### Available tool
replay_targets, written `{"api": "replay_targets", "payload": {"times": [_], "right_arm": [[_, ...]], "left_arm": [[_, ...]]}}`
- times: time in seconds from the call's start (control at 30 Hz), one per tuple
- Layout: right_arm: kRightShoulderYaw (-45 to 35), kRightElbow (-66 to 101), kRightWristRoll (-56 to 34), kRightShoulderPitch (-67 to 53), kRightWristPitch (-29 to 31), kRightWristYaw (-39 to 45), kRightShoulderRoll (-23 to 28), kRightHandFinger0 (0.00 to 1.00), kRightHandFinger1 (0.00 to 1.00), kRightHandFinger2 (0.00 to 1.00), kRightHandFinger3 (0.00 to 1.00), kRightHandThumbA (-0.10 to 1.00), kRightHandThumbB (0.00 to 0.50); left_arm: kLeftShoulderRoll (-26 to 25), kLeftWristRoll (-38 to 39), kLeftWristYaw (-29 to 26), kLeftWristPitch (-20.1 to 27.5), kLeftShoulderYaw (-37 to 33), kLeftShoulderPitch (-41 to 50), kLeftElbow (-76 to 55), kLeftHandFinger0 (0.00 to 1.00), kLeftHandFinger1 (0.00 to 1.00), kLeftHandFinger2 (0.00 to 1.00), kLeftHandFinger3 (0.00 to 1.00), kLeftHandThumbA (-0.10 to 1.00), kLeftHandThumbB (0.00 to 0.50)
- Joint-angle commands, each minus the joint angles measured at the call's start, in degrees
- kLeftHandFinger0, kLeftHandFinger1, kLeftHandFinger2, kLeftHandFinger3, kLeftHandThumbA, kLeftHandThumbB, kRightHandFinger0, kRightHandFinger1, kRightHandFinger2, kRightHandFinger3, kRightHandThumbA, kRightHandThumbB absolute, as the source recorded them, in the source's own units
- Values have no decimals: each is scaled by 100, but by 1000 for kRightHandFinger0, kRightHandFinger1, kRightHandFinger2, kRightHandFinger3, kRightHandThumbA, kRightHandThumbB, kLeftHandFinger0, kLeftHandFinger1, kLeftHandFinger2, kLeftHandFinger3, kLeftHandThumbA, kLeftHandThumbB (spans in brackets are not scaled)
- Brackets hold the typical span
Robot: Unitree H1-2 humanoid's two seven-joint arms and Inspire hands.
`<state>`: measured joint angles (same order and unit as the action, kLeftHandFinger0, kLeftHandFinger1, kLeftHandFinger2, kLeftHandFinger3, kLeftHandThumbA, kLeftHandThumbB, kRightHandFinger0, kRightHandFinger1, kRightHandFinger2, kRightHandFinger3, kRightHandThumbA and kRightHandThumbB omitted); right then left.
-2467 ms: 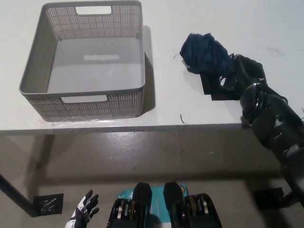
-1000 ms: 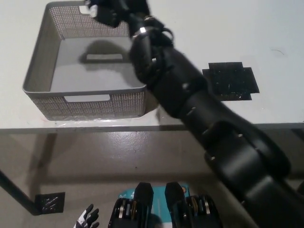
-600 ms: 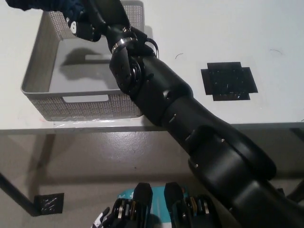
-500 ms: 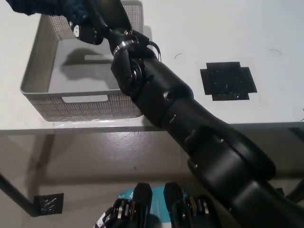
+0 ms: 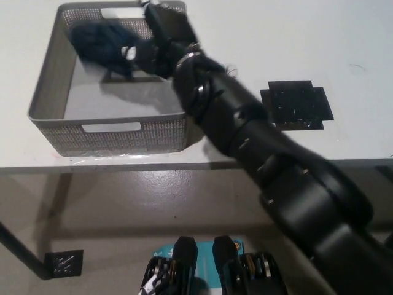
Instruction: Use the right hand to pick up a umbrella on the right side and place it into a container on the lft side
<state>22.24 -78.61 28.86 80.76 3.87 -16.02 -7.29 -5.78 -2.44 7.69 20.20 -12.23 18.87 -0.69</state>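
1. The grey perforated basket (image 5: pixel 46 86) sits at the far left end of the white table (image 5: pixel 319 43), with cut-out handles in its near and far walls.
2. Inside the basket, toward its far side, is the dark blue folded umbrella (image 5: pixel 98 43), a blurred bundle of fabric over the basket floor; whether it rests on the floor or hangs just above it I can't tell.
3. Just right of the umbrella, still within the basket's rim, is the black right hand (image 5: pixel 150 52). Its fingers are spread wide open by the umbrella's right end, but the blur keeps me from saying whether they touch it.
4. The black right arm (image 5: pixel 245 129) runs from that hand across the basket's right wall and away to the lower right.
5. Well right of the basket, a black square patch (image 5: pixel 297 104) lies flat on the table.
6. I can see part of the white left hand at the bottom edge of the view.
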Motion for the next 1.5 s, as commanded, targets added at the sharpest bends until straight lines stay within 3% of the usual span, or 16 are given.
{"api": "replay_targets", "payload": {"times": [0.0,0.5,0.6,0.67,0.73,0.87,1.07,1.27,1.33,1.47], "right_arm": [[0,356,-48,60,-8,277,381,1000,1000,1000,1000,879,500],[-125,1634,-83,-221,-176,627,1097,1000,1000,1000,1000,1000,500],[-343,2682,-173,-448,-350,840,1460,1000,1000,1000,1000,1000,499],[-665,3694,-410,-770,-454,1020,1720,1000,1000,1000,1000,1000,454],[-914,4518,-601,-1071,-573,1165,1892,1000,1000,1000,1000,1000,443],[-1500,7258,-1046,-2314,-1171,1649,2434,1000,1000,1000,1000,1000,452],[-2115,10183,-1729,-4263,-1395,1785,2847,1000,1000,1000,1000,1000,436],[-2350,11584,-2675,-6477,-613,1378,2948,1000,1000,1000,1000,1000,448],[-2305,11619,-2770,-7089,-298,1226,2869,1000,1000,1000,1000,1000,482],[-2063,11345,-2839,-8106,442,1096,2768,1000,1000,1000,1000,1000,444]], "left_arm": [[-45,-74,225,-139,-179,-78,-148,1000,1000,1000,1000,1000,221],[-104,-214,225,-272,-268,-135,-209,1000,1000,1000,1000,1000,216],[-110,-170,234,-276,-252,-174,-182,1000,1000,1000,1000,1000,222],[-120,-195,213,-193,-239,-185,-143,1000,1000,1000,1000,1000,203],[-120,-150,208,-162,-219,-170,-122,1000,1000,1000,1000,1000,202],[-137,8,191,-194,-120,-114,-112,1000,1000,1000,1000,1000,239],[-133,221,126,0,41,-115,66,1000,1000,1000,1000,1000,199],[-104,205,-92,161,265,-98,264,1000,1000,1000,1000,1000,183],[-116,252,-132,223,348,-107,305,1000,1000,1000,1000,1000,164],[-147,414,-158,299,506,-114,360,1000,1000,1000,1000,1000,173]]}}
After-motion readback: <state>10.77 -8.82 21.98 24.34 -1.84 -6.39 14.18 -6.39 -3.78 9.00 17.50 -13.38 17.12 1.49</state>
